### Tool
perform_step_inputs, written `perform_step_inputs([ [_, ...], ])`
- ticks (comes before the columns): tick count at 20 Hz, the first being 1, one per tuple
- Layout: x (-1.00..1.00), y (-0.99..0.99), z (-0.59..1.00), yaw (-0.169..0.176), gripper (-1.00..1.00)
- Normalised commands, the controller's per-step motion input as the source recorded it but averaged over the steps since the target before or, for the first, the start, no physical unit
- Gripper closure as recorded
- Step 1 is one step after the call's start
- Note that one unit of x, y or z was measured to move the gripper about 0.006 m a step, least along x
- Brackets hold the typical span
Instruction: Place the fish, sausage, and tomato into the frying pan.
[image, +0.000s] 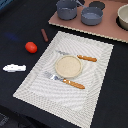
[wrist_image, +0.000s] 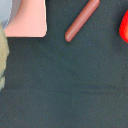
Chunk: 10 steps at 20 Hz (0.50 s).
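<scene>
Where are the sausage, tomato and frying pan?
sausage (wrist_image: 82, 20), wrist view, mid-length of the rod.
tomato (image: 31, 47), exterior view, centre of the ball.
frying pan (image: 92, 19), exterior view, front wall.

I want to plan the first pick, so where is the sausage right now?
In the exterior view the sausage lies on the dark table toward the left, just beyond the tomato, left of the placemat's far-left corner.

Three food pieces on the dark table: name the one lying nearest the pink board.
The short reddish-brown sausage rod; the glossy red tomato ball and flat white fish piece lie farther away.
</scene>
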Motion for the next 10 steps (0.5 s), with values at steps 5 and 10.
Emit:
perform_step_inputs([
  [5, 0.02, -1.0, -0.51, 0.036, -1.0],
  [10, 0.01, -1.0, -0.51, 0.033, -1.0],
])
